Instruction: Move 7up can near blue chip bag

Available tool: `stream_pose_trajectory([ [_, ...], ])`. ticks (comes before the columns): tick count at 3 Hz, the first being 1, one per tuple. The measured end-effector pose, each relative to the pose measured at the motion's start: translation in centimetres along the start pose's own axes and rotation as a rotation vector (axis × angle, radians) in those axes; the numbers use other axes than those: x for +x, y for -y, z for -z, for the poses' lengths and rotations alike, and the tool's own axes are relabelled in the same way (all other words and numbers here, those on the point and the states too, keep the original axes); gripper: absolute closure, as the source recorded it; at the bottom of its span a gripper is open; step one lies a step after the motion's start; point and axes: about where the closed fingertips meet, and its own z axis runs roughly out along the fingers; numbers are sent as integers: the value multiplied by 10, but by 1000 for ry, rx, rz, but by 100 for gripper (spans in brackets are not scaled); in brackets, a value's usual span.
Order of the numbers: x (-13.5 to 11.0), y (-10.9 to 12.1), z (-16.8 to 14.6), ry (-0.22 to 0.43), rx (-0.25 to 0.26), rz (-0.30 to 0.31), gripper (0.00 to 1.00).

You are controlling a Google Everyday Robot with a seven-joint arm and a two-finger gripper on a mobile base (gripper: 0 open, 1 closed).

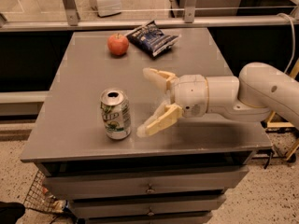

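The 7up can (115,114) stands upright near the front left of the grey table (88,73), silver-white with green lettering and an open top. The blue chip bag (153,37) lies flat at the back of the table, right of centre. My gripper (145,101) comes in from the right on a white arm and points left at the can. Its two cream fingers (159,119) are spread wide apart and hold nothing. The lower fingertip is a short gap to the right of the can, and the upper finger is farther back.
A red apple (118,44) sits just left of the chip bag at the back. A metal rail (140,22) with posts runs behind the table. Drawers (149,188) are under the tabletop. A wire basket (39,195) stands on the floor at the lower left.
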Motion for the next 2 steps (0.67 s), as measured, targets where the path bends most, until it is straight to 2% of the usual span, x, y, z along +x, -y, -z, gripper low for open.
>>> stream_pose_trajectory([
  [1, -1, -6, -14, 45, -27, -15, 0],
  [2, 0, -11, -28, 57, -52, -30, 0],
])
